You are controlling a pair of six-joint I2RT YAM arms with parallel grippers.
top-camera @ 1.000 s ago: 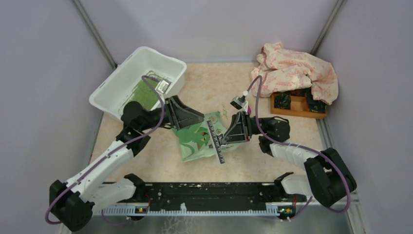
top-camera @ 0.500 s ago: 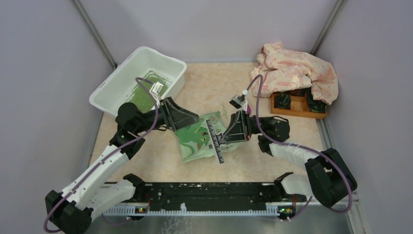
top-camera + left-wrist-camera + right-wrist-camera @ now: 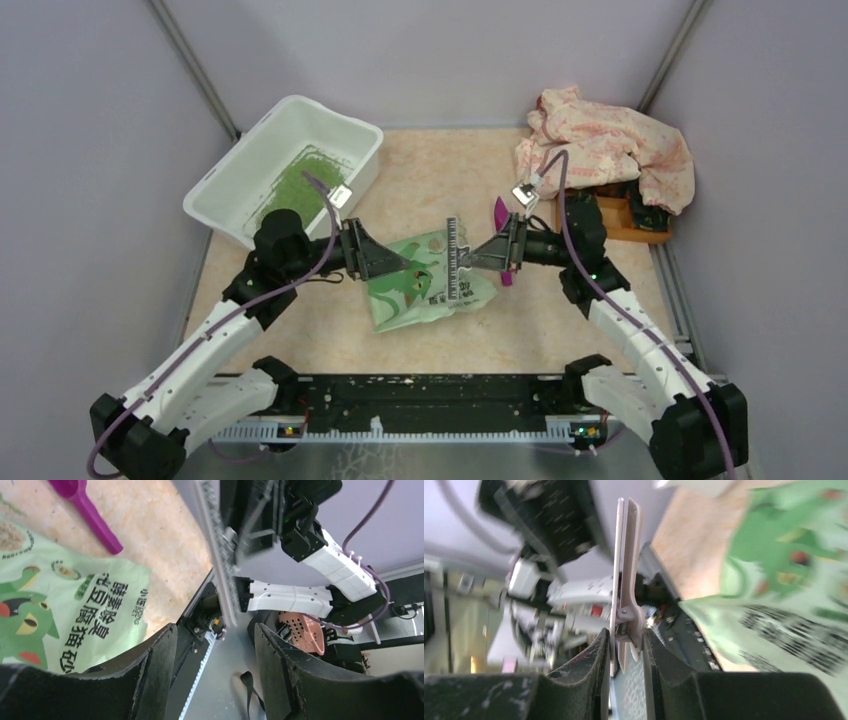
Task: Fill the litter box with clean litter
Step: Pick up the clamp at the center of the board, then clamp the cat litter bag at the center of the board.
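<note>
2 fingers of the right gripper [image 3: 624, 641] are clamped on the spring end of a long pale clip [image 3: 625, 555], which stands up out of the grip over the right side of the green printed bag [image 3: 425, 285]. The clip does not touch the bag. The left gripper [image 3: 215, 630] has its jaws apart with nothing between them, its tips high above the bag's left part. The bag lies flat in the middle of the tabletop [image 3: 420, 170], with a purple scoop [image 3: 500, 213] just beyond its far right corner. The litter box [image 3: 245, 155] sits at the far left corner, and the clean litter [image 3: 295, 185] forms a green patch over part of its floor. The step looks like work on the bag's clip, though coming off or going on is unclear. Either way, the clip is up in the air, clear of the bag, so the right arm moves only the clip and the bag neither drags nor spills.
</note>
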